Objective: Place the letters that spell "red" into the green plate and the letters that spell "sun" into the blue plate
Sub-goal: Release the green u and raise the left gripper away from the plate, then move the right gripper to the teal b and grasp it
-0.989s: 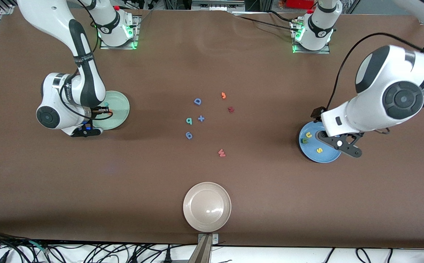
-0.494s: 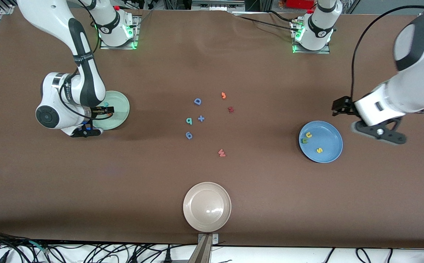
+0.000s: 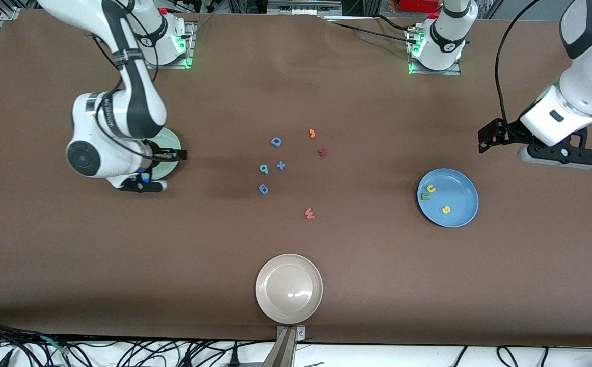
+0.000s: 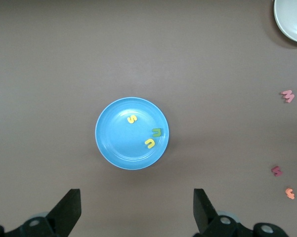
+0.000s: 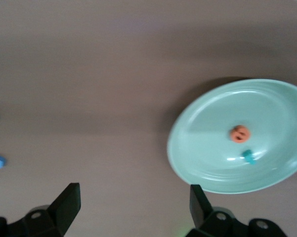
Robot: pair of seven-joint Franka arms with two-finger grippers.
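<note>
The green plate (image 5: 207,148) holds the orange "e" (image 5: 240,133) and the teal "r" (image 5: 248,157); in the front view the right arm covers most of the green plate (image 3: 171,142). My right gripper (image 5: 133,207) (image 3: 140,184) hangs open and empty over the table at that plate's rim. The teal "d" (image 3: 264,168) lies mid-table. The blue plate (image 3: 459,188) (image 4: 113,143) holds the yellow "s" (image 4: 132,119), the yellow "u" (image 4: 149,143) and the green "n" (image 4: 157,132). My left gripper (image 4: 137,212) (image 3: 561,157) is open and empty, over bare table beside the blue plate.
Mid-table lie a blue "D" (image 3: 275,141), a blue plus (image 3: 280,165), a blue "9" piece (image 3: 264,189), an orange piece (image 3: 312,133), a dark red "m" (image 3: 322,152) and a pink "w" (image 3: 310,213). A beige plate (image 3: 289,288) stands by the front edge.
My right gripper opened, left the orange "e" in the green plate and rose off it. The left arm swung away from above the blue plate toward its end of the table.
</note>
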